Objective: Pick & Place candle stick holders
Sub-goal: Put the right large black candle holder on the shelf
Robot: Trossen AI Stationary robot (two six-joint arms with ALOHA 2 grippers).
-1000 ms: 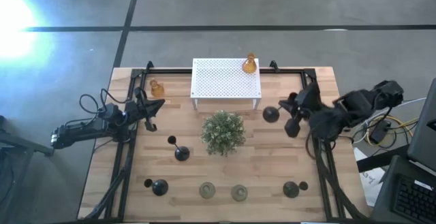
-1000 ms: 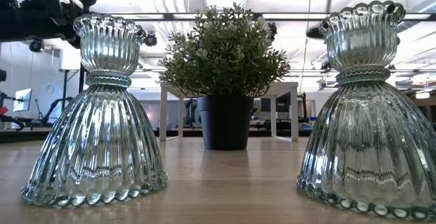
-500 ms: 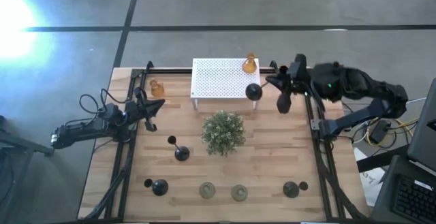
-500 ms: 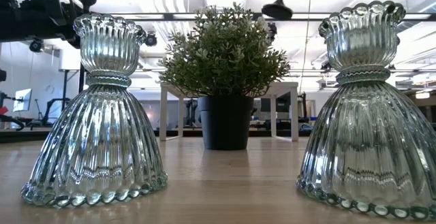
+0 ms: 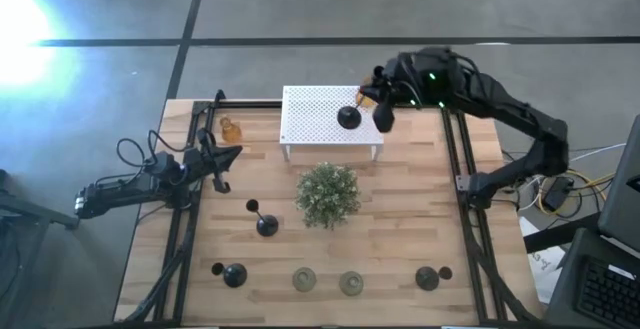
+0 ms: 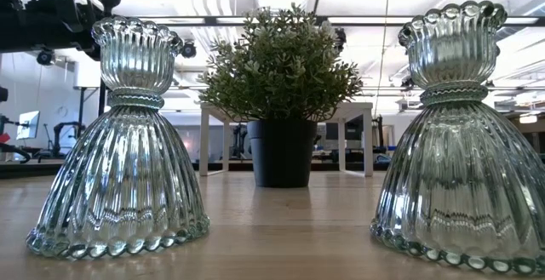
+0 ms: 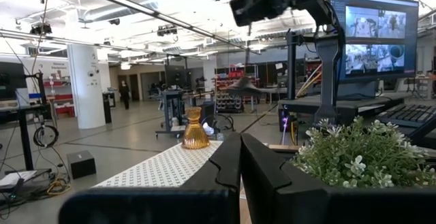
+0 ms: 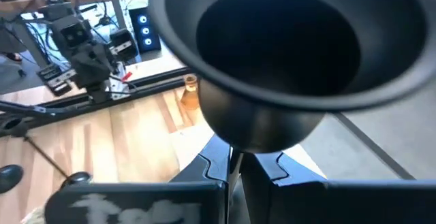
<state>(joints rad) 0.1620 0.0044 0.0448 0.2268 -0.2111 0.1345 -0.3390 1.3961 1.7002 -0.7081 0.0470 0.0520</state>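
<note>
My right gripper (image 5: pixel 373 110) hangs over the right end of the white perforated stand (image 5: pixel 318 119), shut on a black candle stick holder (image 5: pixel 348 119). An amber holder (image 5: pixel 364 95) stands on the stand just behind it, and another (image 5: pixel 230 129) on the table at the far left. Black holders (image 5: pixel 264 224) (image 5: pixel 232 274) (image 5: pixel 428 277) and two greenish glass ones (image 5: pixel 304 280) (image 5: pixel 351 283) stand on their bases toward the near edge. My left gripper (image 5: pixel 226 156) waits shut at the table's left. My right gripper pinches the black holder's thin stem (image 8: pixel 236 157) between its two fingers (image 8: pixel 216 164). The fingers come from the table's right, slanting a little downward. The holder is lifted clear above the stand, its wide round end (image 8: pixel 286 47) ahead of the fingers toward the table's left.
A bushy green plant in a dark pot (image 5: pixel 328 194) stands in the table's middle, in front of the stand. Black rails (image 5: pixel 462 169) run along the left, right and far sides. In the low view the two glass holders (image 6: pixel 128 144) (image 6: pixel 464 144) flank the plant.
My right gripper has swung from the table's right side toward the far edge and leftward, rising, carrying the black holder from beside the plant to above the stand's right end. The holder has stayed in the hold. My left arm has kept still.
</note>
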